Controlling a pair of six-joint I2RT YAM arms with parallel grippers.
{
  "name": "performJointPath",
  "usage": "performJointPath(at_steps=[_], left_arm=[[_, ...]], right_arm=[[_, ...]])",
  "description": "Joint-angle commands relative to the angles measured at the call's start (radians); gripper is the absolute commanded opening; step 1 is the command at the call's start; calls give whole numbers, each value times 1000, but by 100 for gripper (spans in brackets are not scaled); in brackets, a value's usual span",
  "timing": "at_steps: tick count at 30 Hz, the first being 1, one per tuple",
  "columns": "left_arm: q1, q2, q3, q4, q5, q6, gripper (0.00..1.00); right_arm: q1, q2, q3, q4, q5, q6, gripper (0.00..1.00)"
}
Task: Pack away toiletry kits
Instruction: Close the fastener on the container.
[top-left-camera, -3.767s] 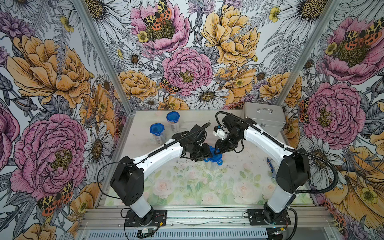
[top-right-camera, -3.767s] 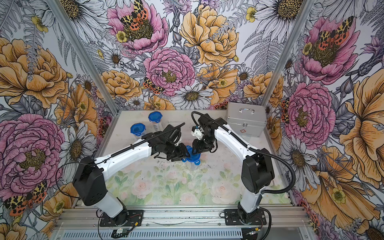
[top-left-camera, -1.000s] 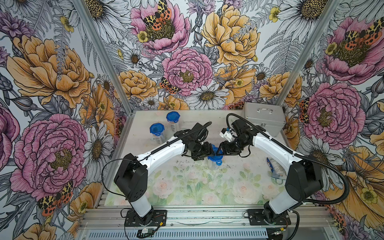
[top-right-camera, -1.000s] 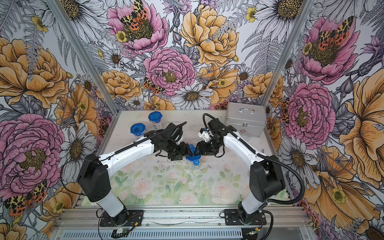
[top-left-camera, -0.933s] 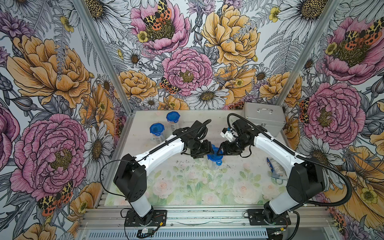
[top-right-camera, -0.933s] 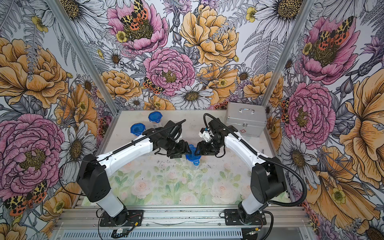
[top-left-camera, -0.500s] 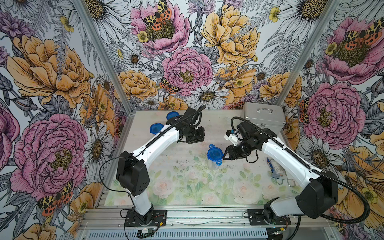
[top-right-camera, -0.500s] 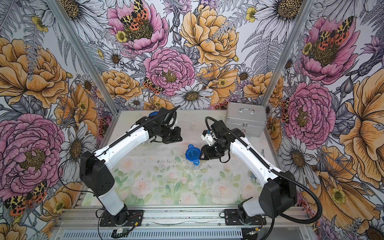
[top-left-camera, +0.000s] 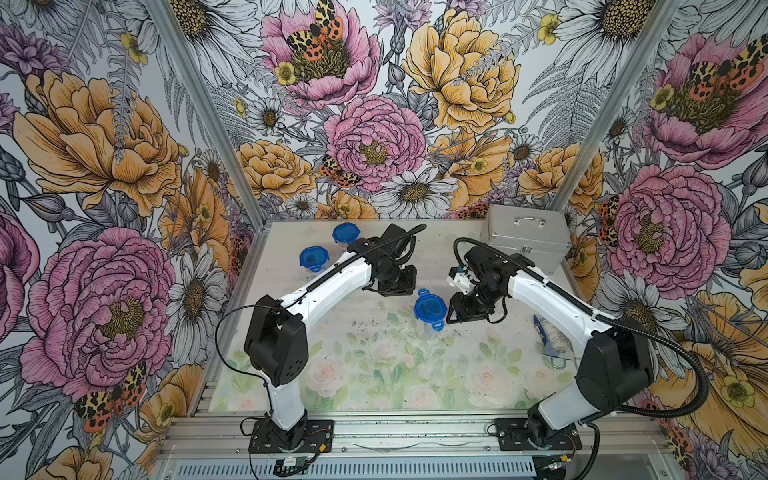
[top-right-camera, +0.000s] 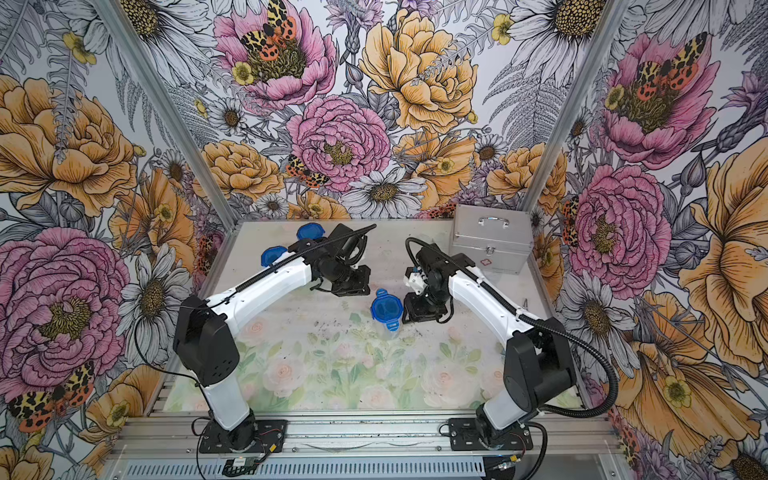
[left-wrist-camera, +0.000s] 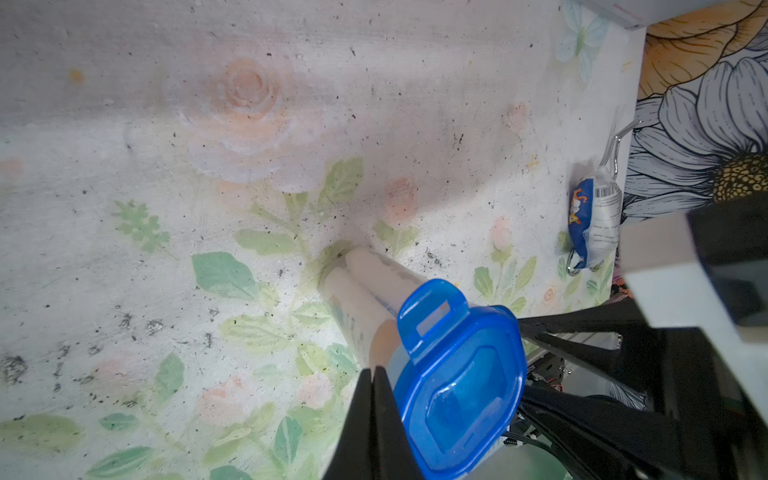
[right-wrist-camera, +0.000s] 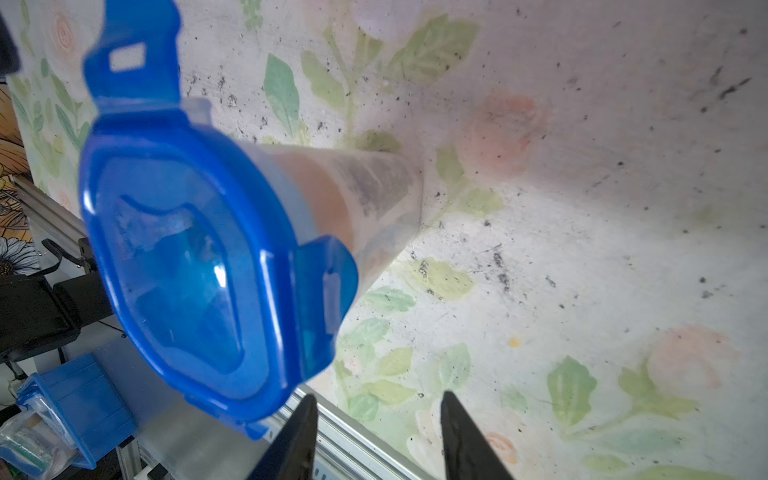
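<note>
Cup (top-left-camera: 430, 309), blue-lidded, stands upright on the counter (top-left-camera: 374, 365) between the two arms; left pincer (left-wrist-camera: 372, 399) is pressed closed, empty, just beside it; right pincer (right-wrist-camera: 378, 399) gapes partway, gripping nothing, close by.

Clear plastic cup w/ blue tabbed lid (top-left-camera: 430, 309); 2nd blue lid (top-left-camera: 314, 257), 3rd blue lid (top-left-camera: 345, 233). Pale tabletop (top-left-camera: 374, 374): faded pink roses, green leaves, black specks. Silver metal case (top-left-camera: 525, 243). Walls (top-left-camera: 374, 141): pink, orange, white blooms.
</note>
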Motion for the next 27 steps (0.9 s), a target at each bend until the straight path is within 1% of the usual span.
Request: performJointPath(at_steps=[1, 15, 23, 27], left_arm=[[-9, -6, -19, -4, -9, 14, 0], [-63, -26, -54, -3, -6, -26, 0], [-77, -79, -118, -4, -18, -66, 0], [-49, -150, -163, -30, -42, -98, 0]], right_arm=[[-10, 17, 50, 21, 11, -21, 48], [-16, 98, 110, 49, -18, -53, 47], [-34, 153, 170, 61, -27, -75, 47], [-69, 128, 158, 57, -24, -64, 49]])
